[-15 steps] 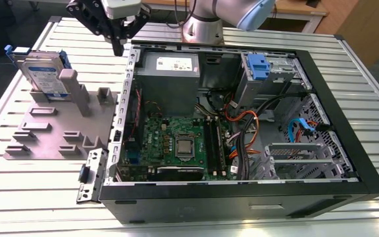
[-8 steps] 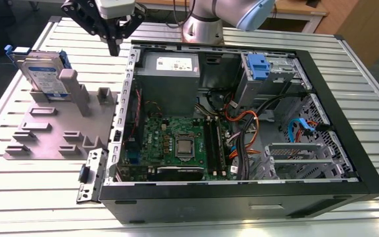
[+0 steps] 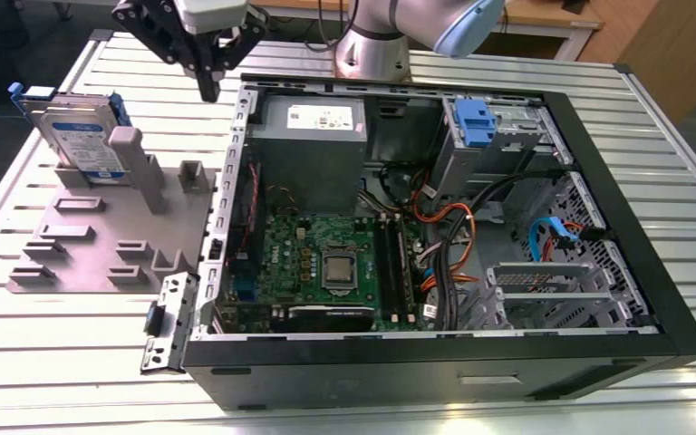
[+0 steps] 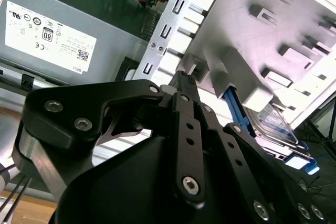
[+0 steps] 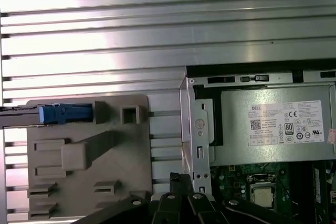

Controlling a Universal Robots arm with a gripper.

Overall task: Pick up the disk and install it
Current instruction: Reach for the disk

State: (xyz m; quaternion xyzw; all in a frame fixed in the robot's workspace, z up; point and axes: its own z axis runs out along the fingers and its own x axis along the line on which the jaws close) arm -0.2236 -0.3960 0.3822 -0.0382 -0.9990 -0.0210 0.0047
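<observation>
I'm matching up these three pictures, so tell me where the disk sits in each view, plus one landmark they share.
Exterior view: the disk stands on edge in the grey stand, to the exterior view's left of the computer case.
Second wrist view: the disk lies behind the stand's post, with its label showing.
First wrist view: the disk is edge-on, with its blue rail at the stand's rim.
Shared landmark: the grey stand.

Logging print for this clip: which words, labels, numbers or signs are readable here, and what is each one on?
White label on the grey power supply box: marks and fine print, too small to quote reliably.
Blue-and-white label on the disk: blurred, unreadable.
Round sticker on the case frame: too small to read.
</observation>
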